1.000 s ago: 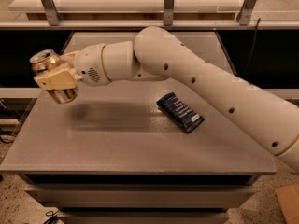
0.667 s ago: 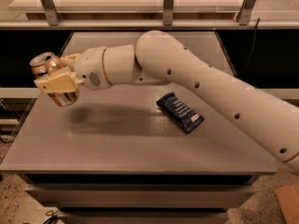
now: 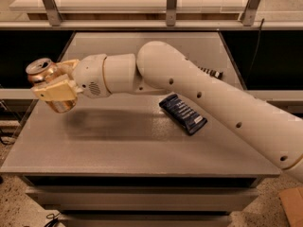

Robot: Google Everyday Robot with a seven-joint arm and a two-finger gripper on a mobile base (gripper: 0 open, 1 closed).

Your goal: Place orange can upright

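The orange can (image 3: 43, 75) is a pale orange-gold drink can with a silver top. It is held nearly upright, tilted a little to the left, above the table's left edge. My gripper (image 3: 56, 86) is shut on the orange can, its tan fingers (image 3: 53, 91) clamped around the can's middle. The can's bottom (image 3: 61, 106) hangs a short way above the grey table (image 3: 142, 145). My white arm reaches in from the right across the table.
A flat dark blue snack bar wrapper (image 3: 182, 113) lies right of centre on the table. A black striped bar (image 3: 209, 72) pokes out behind my arm. A shelf with metal posts (image 3: 171, 4) runs along the back.
The gripper and can have shifted a little, staying over the table's left edge. The wrapper has not moved.
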